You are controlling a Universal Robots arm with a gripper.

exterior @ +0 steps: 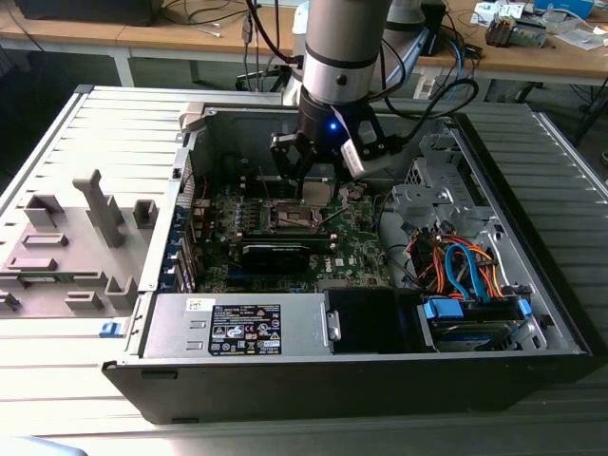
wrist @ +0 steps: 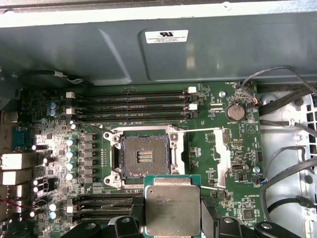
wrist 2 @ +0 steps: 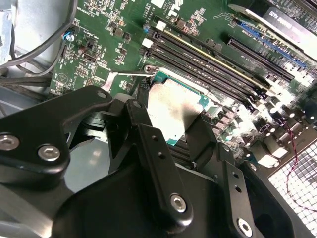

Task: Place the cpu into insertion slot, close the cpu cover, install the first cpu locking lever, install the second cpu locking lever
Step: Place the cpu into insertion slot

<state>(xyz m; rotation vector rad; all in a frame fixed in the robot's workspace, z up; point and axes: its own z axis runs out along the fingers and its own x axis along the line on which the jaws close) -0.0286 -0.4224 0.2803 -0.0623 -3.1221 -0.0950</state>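
chip (wrist: 172,206): flat square, dull silver metal lid, green rim.
claw (wrist 2: 168,111): black metal fingers pinching the chip's opposite edges.
socket (wrist: 146,157): dark square, silvery frame, uncovered.

A robot arm (exterior: 337,57) reaches down into an open computer case (exterior: 380,366) lying on a slatted grey table (exterior: 57,380). Its gripper (exterior: 312,185) is clamped on the cpu (exterior: 318,195) just above the green motherboard (exterior: 356,237) — close beside the dark, silver-bordered insertion slot (exterior: 290,217). Blue and orange cables (exterior: 461,266) crowd the case at the exterior view's right; a grey fixture (exterior: 71,247) sits on the table at its left.
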